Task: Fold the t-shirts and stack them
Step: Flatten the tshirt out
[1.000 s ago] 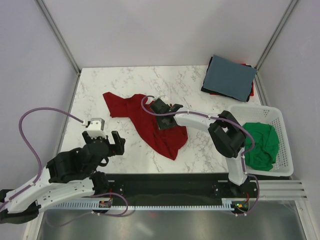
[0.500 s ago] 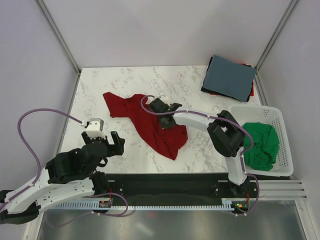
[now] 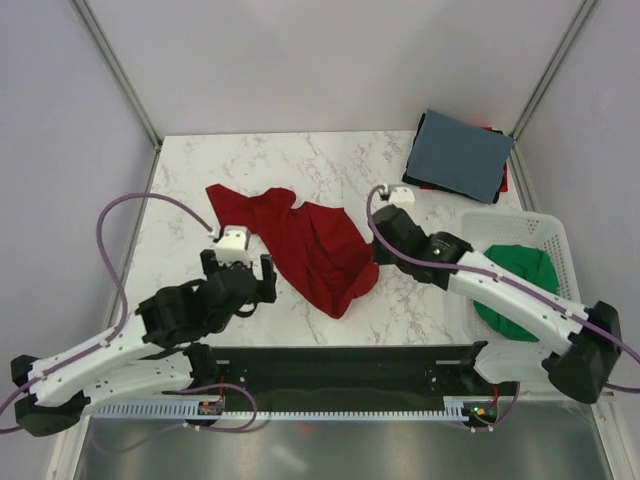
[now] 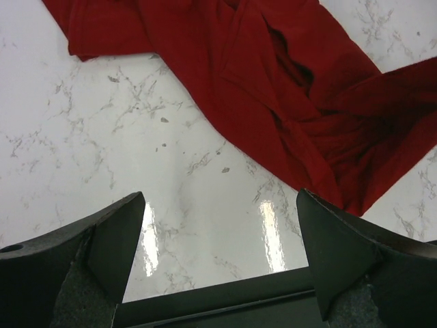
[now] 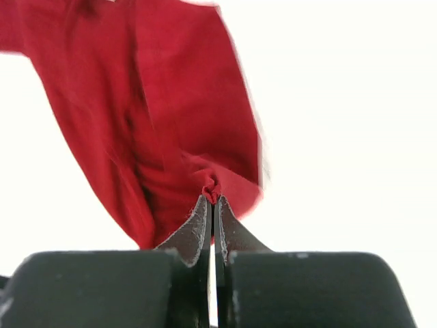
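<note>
A crumpled bright red cloth t-shirt (image 3: 305, 245) lies midway across the white marbled table (image 3: 330, 160). Slate-blue-topped folded t-shirts (image 3: 458, 155) occupy its far right corner, a white slatted plastic basket (image 3: 512, 218) its right edge.

My right gripper (image 5: 213, 199) pinches its two dark fingers (image 5: 191, 236) tight on a small bunched fold of the red t-shirt (image 5: 171, 102), whose wrinkled cloth spreads beyond the tips, mostly leftward, against a washed-out white background (image 5: 355, 123).

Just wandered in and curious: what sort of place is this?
Probably a robotics test booth: two robot arms bolted by a white marble-pattern table, the right claw pinching a crumpled red t-shirt, a white plastic slatted basket holding a green t-shirt.
</note>
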Action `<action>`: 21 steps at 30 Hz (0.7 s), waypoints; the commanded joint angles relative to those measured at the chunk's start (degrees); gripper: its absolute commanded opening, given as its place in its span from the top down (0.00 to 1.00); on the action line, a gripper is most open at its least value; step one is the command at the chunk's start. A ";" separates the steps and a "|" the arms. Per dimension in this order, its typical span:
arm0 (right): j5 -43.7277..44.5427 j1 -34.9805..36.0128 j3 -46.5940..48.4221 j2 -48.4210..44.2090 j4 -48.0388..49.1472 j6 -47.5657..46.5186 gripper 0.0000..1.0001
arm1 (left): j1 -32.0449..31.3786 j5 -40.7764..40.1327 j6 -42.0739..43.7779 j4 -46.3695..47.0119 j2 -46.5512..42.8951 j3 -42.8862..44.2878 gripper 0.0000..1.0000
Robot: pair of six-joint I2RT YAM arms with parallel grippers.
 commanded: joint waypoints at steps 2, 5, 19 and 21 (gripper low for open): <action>1.56 -0.26 -16.05 -8.95 -1.83 9.84 1.00 | 3.64 6.12 7.81 15.46 10.91 1.55 0.01; 1.75 -0.35 -21.70 -14.84 -0.86 12.84 1.00 | 11.19 15.95 10.02 18.47 19.95 3.58 0.02; -1.94 -0.53 -29.01 -14.61 6.43 12.15 1.00 | 29.66 33.03 15.64 32.27 47.11 11.39 0.19; -2.56 -0.53 -28.66 -13.37 6.96 11.36 1.00 | 31.16 34.71 16.08 33.15 49.77 12.72 0.25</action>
